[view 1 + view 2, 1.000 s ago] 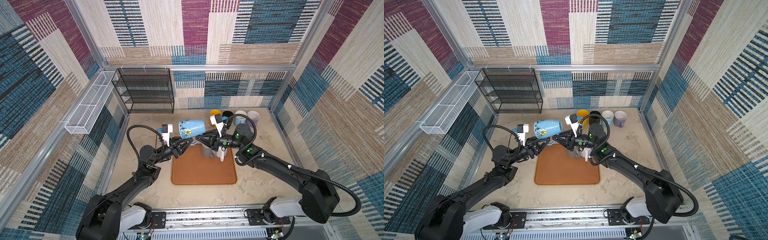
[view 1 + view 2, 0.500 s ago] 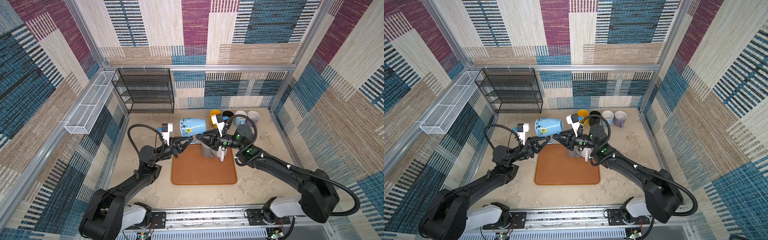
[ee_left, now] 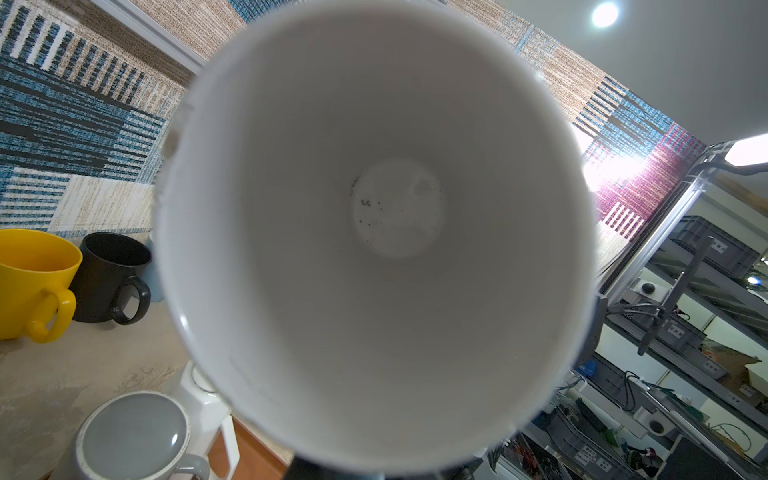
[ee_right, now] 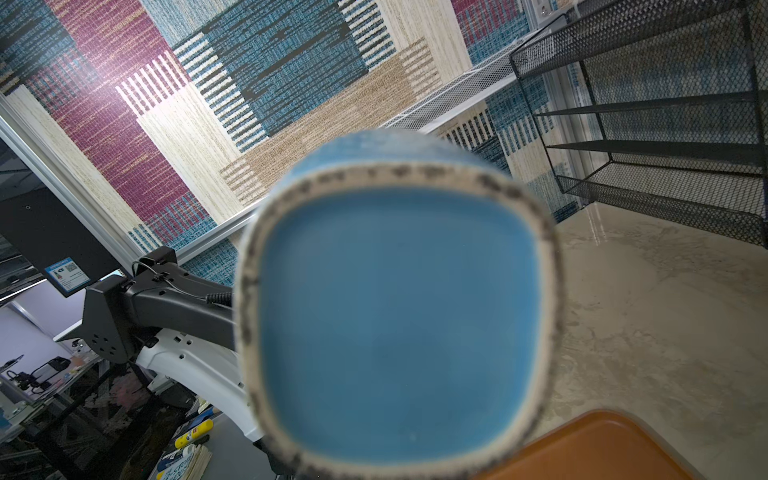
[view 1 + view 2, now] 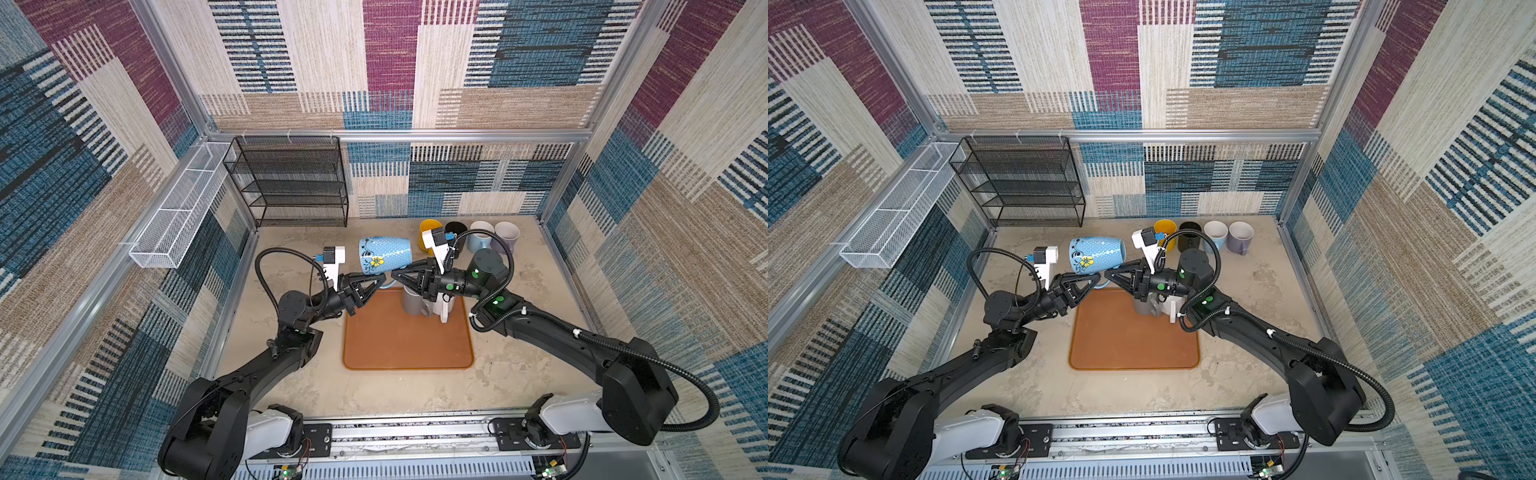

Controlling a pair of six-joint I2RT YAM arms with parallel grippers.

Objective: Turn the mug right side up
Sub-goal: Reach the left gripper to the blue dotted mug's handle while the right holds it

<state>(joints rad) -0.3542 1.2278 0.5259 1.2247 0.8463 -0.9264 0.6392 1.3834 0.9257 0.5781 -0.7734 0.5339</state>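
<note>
The mug (image 5: 384, 257) (image 5: 1096, 254) is light blue with white dots and a yellow flower. It hangs on its side in the air above the back edge of the orange mat (image 5: 407, 345). Its white inside (image 3: 374, 228) fills the left wrist view, and its blue base (image 4: 395, 316) fills the right wrist view. In both top views my left gripper (image 5: 380, 283) and my right gripper (image 5: 395, 275) meet tip to tip at the mug's handle (image 5: 390, 286), under its body, both shut on it. The fingertips are hidden in both wrist views.
A grey mug (image 5: 411, 301) (image 3: 133, 436) and a white mug (image 5: 444, 309) stand on the mat's back edge under my right gripper. Yellow (image 5: 428, 232), black (image 5: 455, 230) and two pale mugs (image 5: 492, 237) line the back wall. A black wire shelf (image 5: 291, 183) and a white basket (image 5: 178, 212) are at back left.
My left gripper's jaws have closed at the mug's handle. The mug and my right gripper have stayed nearly where they were.
</note>
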